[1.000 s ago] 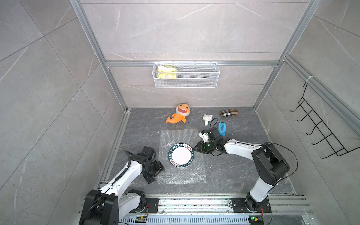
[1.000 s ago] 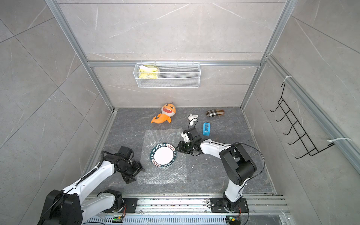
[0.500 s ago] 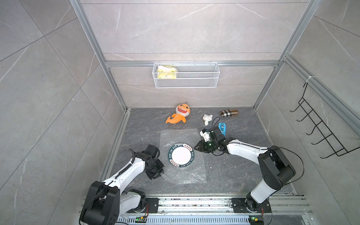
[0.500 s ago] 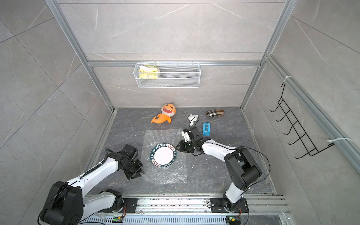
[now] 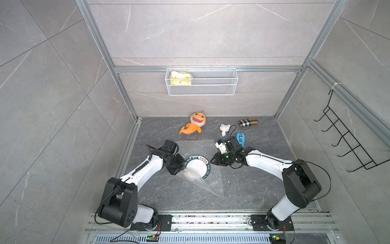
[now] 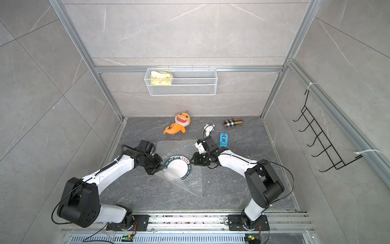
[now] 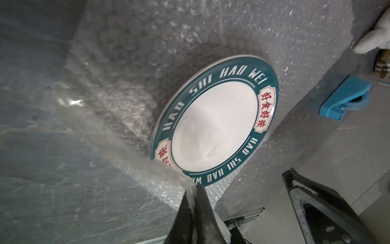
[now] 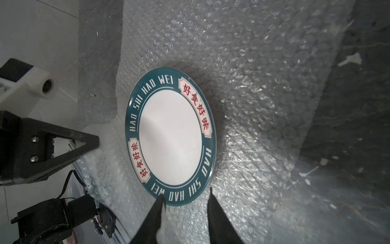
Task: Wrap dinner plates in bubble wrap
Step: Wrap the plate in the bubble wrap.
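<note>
the plate [image 5: 198, 166] lay on the bubble wrap [image 5: 196, 145] on the counter [image 5: 242, 190]. the left fingers [image 7: 195, 200] were shut on a lifted wrap corner. the right fingers [image 5: 212, 161] were half open, holding nothing. a hard pull might drag the plate, or the slick wrap might slip out.

Your grey tiled cell
You see marbled walls [image 5: 200, 31], dark stone floor [image 5: 253, 190], a wire basket [image 5: 211, 88] upper centre, black hooks [image 5: 348, 132] at right.

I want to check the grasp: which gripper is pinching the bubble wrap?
The left gripper: its fingers are shut on a lifted corner of the bubble wrap. On the right gripper the fingers stand apart by the plate.
</note>
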### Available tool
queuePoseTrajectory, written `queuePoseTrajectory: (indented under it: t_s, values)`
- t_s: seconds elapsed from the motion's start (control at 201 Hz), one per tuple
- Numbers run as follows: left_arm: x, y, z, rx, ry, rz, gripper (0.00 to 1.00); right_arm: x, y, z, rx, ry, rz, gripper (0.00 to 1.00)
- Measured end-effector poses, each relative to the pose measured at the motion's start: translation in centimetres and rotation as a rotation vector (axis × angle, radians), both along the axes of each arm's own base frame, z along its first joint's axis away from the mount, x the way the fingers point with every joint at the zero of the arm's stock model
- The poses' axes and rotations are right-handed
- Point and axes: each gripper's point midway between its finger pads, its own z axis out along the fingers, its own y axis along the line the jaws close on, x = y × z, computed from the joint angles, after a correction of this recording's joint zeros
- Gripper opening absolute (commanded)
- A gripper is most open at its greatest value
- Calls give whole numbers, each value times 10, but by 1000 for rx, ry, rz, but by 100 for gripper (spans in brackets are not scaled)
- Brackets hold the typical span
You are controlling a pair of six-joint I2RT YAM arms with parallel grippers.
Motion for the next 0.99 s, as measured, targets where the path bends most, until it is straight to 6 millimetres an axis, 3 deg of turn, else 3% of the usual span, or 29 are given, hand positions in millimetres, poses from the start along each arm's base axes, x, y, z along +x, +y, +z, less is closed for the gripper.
queuePoseTrajectory:
  t_s: [0.339,0.598,0.673,0.743,0.992]
  values:
    - [58,-50,-19,-31,-11,-60,6,-11,7,16,-43,-36,44,35]
    - [56,-66,-44,-26,25,-97,6,-28,43,26,-10,-61,132,37]
    - [55,-68,-46,-32,31,-103,6,-26,54,22,7,-60,139,39]
    - [56,-71,-45,-40,21,-107,8,-24,59,12,6,-50,137,49]
    - [59,-77,-42,-72,12,-115,14,-9,69,-32,-53,-23,142,50]
